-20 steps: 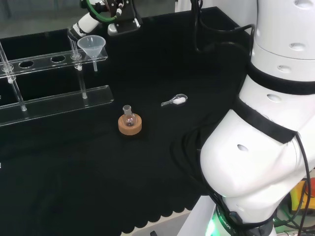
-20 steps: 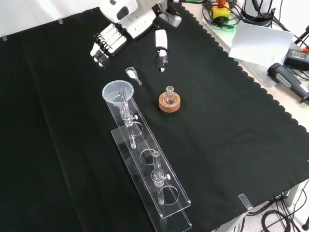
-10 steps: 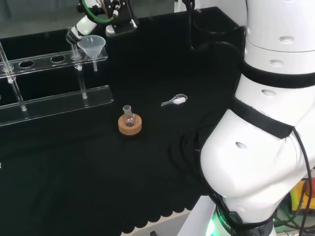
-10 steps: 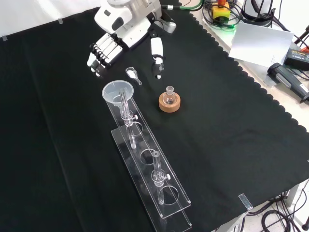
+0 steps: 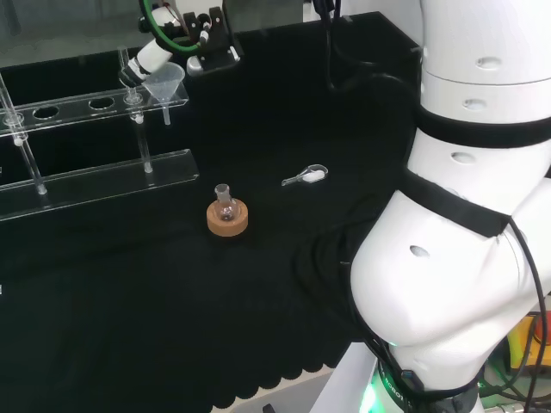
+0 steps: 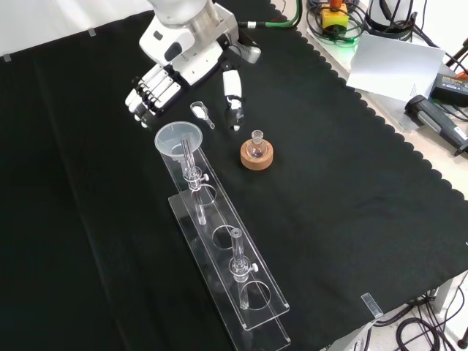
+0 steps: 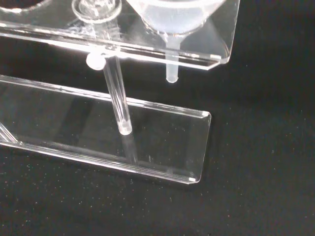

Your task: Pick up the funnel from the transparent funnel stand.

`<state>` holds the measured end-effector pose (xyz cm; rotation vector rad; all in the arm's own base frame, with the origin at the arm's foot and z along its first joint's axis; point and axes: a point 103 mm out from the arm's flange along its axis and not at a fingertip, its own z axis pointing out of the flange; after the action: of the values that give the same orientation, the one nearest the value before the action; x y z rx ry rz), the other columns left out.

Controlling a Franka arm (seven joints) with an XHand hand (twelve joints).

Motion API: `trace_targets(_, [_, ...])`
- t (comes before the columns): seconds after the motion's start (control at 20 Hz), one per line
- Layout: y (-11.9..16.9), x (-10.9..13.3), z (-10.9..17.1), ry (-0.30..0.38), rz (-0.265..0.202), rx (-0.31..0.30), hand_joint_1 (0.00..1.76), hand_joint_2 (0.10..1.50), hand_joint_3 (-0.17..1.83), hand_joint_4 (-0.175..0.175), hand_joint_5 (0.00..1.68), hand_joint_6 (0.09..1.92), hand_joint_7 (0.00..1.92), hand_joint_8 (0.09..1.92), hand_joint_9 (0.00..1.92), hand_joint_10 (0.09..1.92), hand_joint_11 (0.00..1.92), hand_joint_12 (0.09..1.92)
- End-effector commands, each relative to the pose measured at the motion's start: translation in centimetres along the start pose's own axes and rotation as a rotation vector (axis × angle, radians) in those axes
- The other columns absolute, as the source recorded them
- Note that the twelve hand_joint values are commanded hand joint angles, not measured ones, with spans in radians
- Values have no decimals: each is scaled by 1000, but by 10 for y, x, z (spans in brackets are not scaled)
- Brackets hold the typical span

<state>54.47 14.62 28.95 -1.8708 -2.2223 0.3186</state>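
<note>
A clear funnel sits in the end hole of the transparent funnel stand. In the head view the funnel is at the stand's right end. The hand hangs open just beyond the funnel in the front view, its fingers straight and the thumb spread wide, holding nothing. In the head view one of the hand's fingers is in front of the funnel rim's left side. The wrist view looks at the funnel's cone and stem through the stand's top plate above its base plate.
A small round flask rests on a cork ring to the right of the stand in the front view. A small clear spoon with white powder lies between fingers and thumb. The arm's white links stand at the head view's right.
The hand has dropped lower and come closer to the funnel, from above the spoon toward the stand's end. The funnel and stand have not moved.
</note>
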Motion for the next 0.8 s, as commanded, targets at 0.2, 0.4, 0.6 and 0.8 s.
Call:
trace_targets(0.2, [15,-1,11,18,12,101,373,637,-15,-41,0,87,0,87,0,87,0,87])
trace_targets(0.4, [18,-3,16,17,11,99,370,636,-15,-45,0,87,0,87,0,87,0,87])
trace_targets(0.6, [22,-2,18,26,8,90,375,640,-12,-52,0,87,0,87,0,87,0,87])
trace_targets(0.8, [23,-6,18,32,5,83,390,646,-9,-59,0,87,0,87,0,87,0,87])
